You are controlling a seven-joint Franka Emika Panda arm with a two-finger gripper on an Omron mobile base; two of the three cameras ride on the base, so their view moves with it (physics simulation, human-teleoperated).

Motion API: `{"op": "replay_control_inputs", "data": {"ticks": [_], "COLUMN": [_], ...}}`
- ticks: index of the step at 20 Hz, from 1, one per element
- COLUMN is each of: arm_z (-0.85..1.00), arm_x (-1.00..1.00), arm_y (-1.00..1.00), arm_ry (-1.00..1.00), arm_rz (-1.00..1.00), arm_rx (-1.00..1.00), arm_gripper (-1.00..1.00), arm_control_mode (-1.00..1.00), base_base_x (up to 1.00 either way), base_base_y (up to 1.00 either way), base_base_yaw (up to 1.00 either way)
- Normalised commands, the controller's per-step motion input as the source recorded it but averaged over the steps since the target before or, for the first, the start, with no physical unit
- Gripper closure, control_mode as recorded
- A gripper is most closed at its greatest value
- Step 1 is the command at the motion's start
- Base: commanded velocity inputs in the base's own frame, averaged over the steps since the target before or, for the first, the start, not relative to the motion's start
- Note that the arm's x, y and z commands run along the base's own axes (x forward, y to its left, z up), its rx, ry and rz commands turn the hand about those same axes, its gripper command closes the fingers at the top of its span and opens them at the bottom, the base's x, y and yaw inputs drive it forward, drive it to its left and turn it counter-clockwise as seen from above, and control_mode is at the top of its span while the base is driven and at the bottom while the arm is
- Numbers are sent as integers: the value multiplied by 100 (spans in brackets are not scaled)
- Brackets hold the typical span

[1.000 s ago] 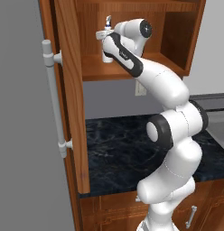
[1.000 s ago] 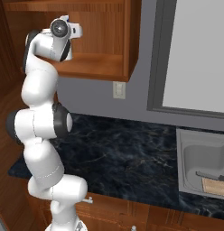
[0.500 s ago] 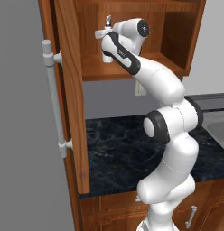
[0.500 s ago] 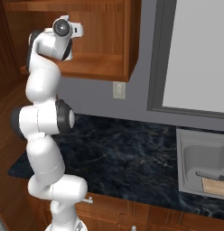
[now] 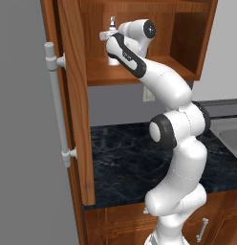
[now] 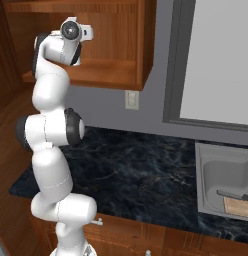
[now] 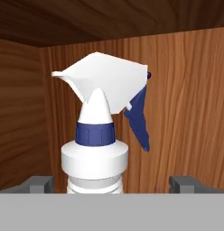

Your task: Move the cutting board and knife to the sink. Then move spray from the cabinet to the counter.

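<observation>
Your spray bottle (image 7: 102, 131) stands upright on the shelf inside the wall cabinet (image 5: 187, 43), directly ahead of the gripper (image 7: 111, 182) and between its two finger tips (image 7: 39, 184), which sit spread to either side of the bottle's body with a gap showing on each side; whether they touch it, you cannot tell. The white trigger head and dark blue trigger point away from the gripper's left tip toward its right, and the cabinet's wooden back wall stands close behind the bottle. In the left base view you see the bottle's top (image 5: 112, 21) just past the hand, deep in the open cabinet, whose door (image 5: 75, 95) with its long silver bar handle (image 5: 57, 105) swings out beside the arm. Well below the gripper lies the black marble table (image 6: 141, 175). Far off to the gripper's right, the sink (image 6: 221, 185) holds the cutting board (image 6: 238, 206) with the knife (image 6: 235, 195) resting in the basin just beside it.
</observation>
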Motion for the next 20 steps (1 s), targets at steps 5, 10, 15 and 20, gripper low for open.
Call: {"op": "replay_control_inputs", "data": {"ticks": [5,10,15,20], "arm_z": [0,0,0,0], "arm_x": [10,1,0,0], "arm_y": [4,3,1,1], "arm_ry": [0,0,0,0], "arm_rz": [0,0,0,0], "arm_rx": [0,0,0,0], "arm_gripper": [-100,100,100,100], "arm_control_mode": [-100,-100,-100,-100], "base_base_x": [0,0,0,0], "base_base_y": [0,0,0,0], "base_base_yaw": [0,0,0,0]}}
